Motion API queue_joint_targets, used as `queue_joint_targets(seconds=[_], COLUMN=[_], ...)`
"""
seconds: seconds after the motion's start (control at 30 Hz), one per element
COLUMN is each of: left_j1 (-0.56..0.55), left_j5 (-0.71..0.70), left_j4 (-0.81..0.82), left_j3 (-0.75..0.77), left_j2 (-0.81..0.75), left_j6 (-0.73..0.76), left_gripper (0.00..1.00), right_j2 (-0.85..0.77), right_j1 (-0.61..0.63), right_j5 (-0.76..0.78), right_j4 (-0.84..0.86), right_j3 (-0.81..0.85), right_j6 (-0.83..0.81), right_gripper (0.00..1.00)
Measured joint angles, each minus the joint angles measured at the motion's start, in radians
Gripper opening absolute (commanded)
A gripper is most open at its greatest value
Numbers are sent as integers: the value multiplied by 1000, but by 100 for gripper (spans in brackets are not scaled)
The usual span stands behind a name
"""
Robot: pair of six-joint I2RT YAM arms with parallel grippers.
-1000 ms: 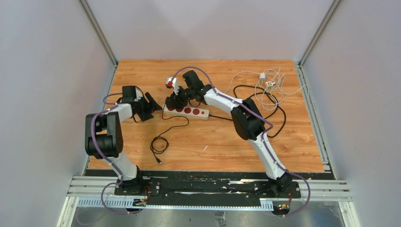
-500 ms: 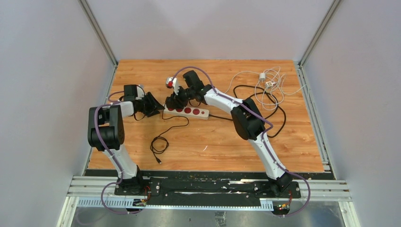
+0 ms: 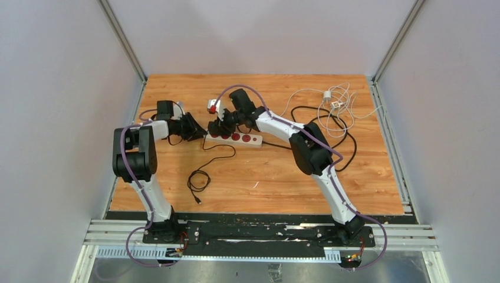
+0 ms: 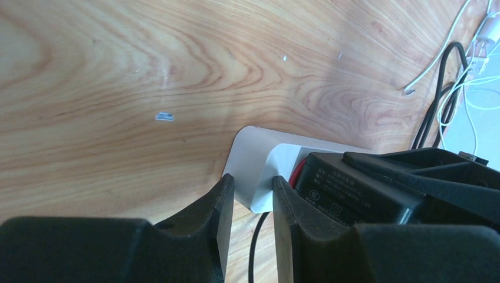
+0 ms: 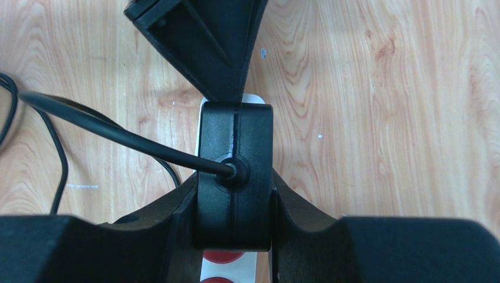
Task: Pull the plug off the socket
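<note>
Top external view had the socket, a white power strip with red outlets, lying a little toward 11 o'clock from the middle of the wooden table, its length running from 9 to 3 o'clock. Both claws were at its 9 o'clock end. The right gripper pointed in from 2 o'clock. In the right wrist view it was clamped on a black plug that stood on the strip's end outlet, one finger flat against each side. The plug's black cable left its middle toward 9 o'clock. The left gripper pointed at the same end from 9 o'clock. In the left wrist view its jaws stood narrow with a slit between them, and the strip's white rounded corner showed just past their tips. White charger leads lay tangled near the table's 1 o'clock corner.
</note>
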Motion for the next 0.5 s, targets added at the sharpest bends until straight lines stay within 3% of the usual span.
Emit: queue_joint_targets(seconds=[0.33,0.5], left_j1=[-18,-18], left_j5=[10,10], left_j4=[-19,-14], left_j3=[25,26], left_j2=[14,16], left_j6=[1,-2], left_gripper=[20,17], right_j2=[-42,-42], right_j1=[7,5], right_j5=[32,51], right_j4=[0,1], right_j3=[-59,-53], right_j6=[-108,5], right_gripper=[0,0])
